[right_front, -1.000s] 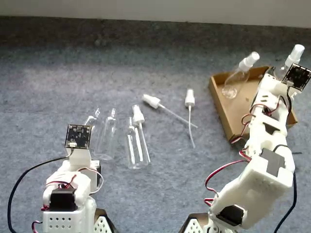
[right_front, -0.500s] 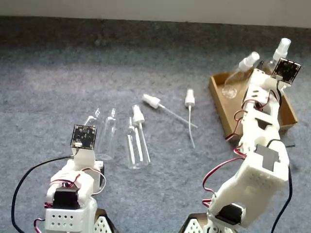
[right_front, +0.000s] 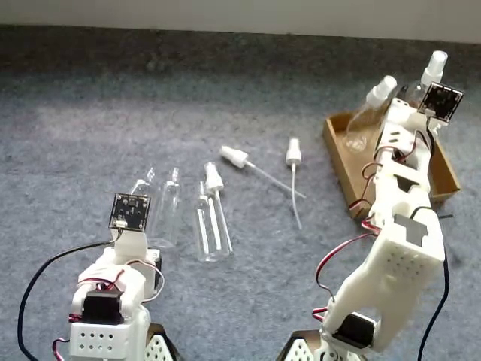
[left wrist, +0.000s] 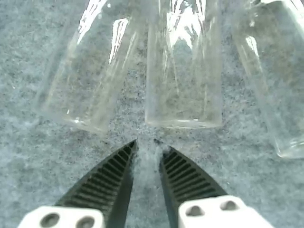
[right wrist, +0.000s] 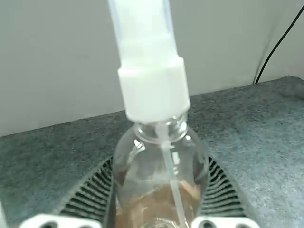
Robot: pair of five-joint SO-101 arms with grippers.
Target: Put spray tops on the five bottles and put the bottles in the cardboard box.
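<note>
My right end effector is clamped around a capped bottle, held upright over the cardboard box. My left end effector is open only a crack and empty, just short of three uncapped bottles lying on the table.

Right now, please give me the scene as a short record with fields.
Right gripper: shut on a clear plastic bottle with white spray top, over the brown cardboard box
In box: one capped clear bottle, leaning
On grey carpet: three clear bottles lying, three loose white spray tops
Left gripper: open, empty, near the lying bottles
</note>
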